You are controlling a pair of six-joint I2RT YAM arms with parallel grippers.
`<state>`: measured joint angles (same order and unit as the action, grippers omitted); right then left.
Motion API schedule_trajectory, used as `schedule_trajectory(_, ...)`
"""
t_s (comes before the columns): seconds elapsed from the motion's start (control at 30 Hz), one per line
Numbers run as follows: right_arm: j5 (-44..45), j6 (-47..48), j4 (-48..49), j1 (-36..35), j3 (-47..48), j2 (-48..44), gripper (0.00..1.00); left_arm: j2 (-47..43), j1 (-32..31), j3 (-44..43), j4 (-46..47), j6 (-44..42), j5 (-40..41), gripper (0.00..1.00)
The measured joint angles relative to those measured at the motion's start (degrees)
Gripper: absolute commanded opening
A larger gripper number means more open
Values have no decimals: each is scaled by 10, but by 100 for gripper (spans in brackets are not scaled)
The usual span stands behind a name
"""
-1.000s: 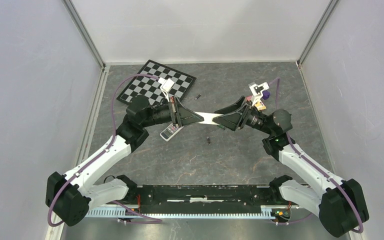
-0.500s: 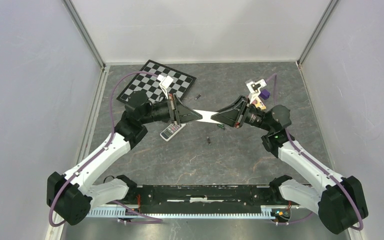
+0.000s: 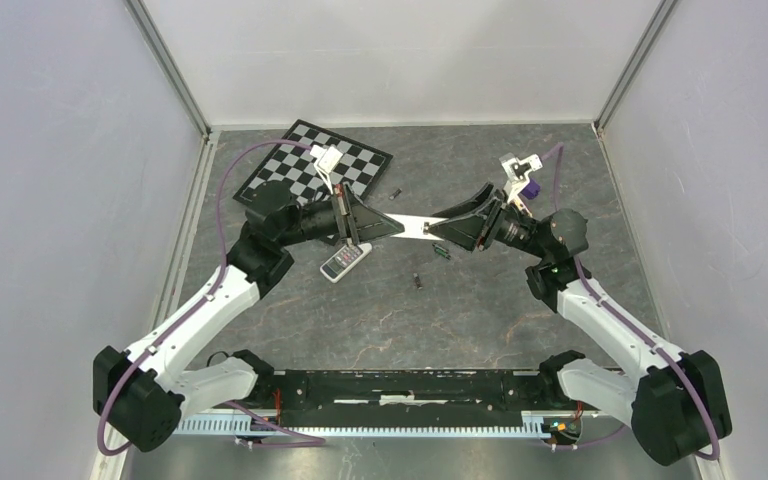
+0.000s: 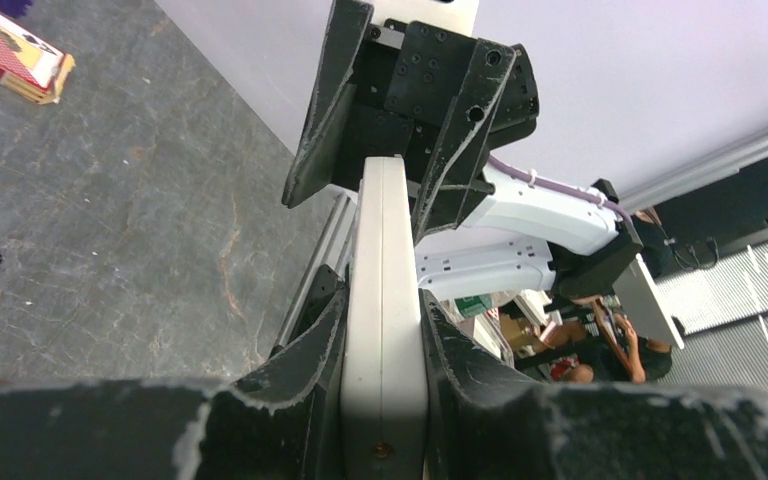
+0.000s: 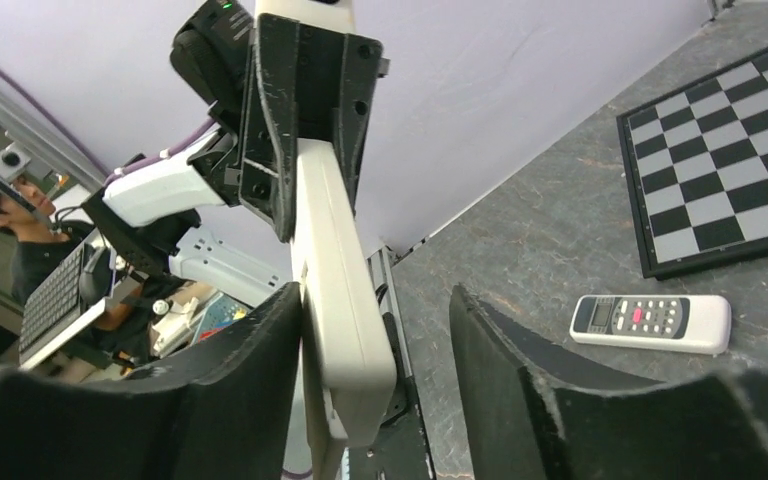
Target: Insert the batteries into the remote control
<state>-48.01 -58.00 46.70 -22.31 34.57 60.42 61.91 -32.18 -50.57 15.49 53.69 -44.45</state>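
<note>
A white remote (image 3: 415,224) hangs in the air between my two grippers, above the table's middle. My left gripper (image 3: 388,228) is shut on one end of it; in the left wrist view both fingers press the remote's (image 4: 382,300) sides. My right gripper (image 3: 438,228) is at the other end with its jaws apart: in the right wrist view the remote (image 5: 338,290) lies against one finger (image 5: 260,350), with a wide gap to the other. Small dark batteries lie on the table: one (image 3: 418,281) in front, two with green wrap (image 3: 442,252) under the right gripper, one (image 3: 396,192) behind.
A second white remote with buttons (image 3: 343,263) lies on the table under the left gripper, also seen in the right wrist view (image 5: 650,322). A chessboard (image 3: 310,165) lies at the back left. A small red box and a purple object (image 3: 526,192) sit at the back right.
Both grippers and the white remote have shifted slightly toward the back of the table. The right gripper's jaws have spread apart from the remote's end.
</note>
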Motion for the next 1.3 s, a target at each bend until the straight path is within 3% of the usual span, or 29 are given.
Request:
schedule_trajectory(0.1, 12, 4, -14, 9, 3, 8, 77, 0, 2, -4, -5, 0, 10, 2)
schedule_trajectory(0.4, 41, 13, -78, 10, 13, 16, 79, 32, 3, -24, -32, -2, 21, 2)
schedule_trajectory(0.8, 72, 37, -177, 19, 33, 16, 98, 60, 3, -42, -81, -6, 44, 2)
schedule_trajectory(1.13, 82, 2, -120, 34, 6, -10, 98, 72, 23, -40, -87, 5, 42, 2)
schedule_trajectory(1.3, 88, 11, -138, 34, -5, -16, 73, 75, 33, -34, -81, 10, 34, 2)
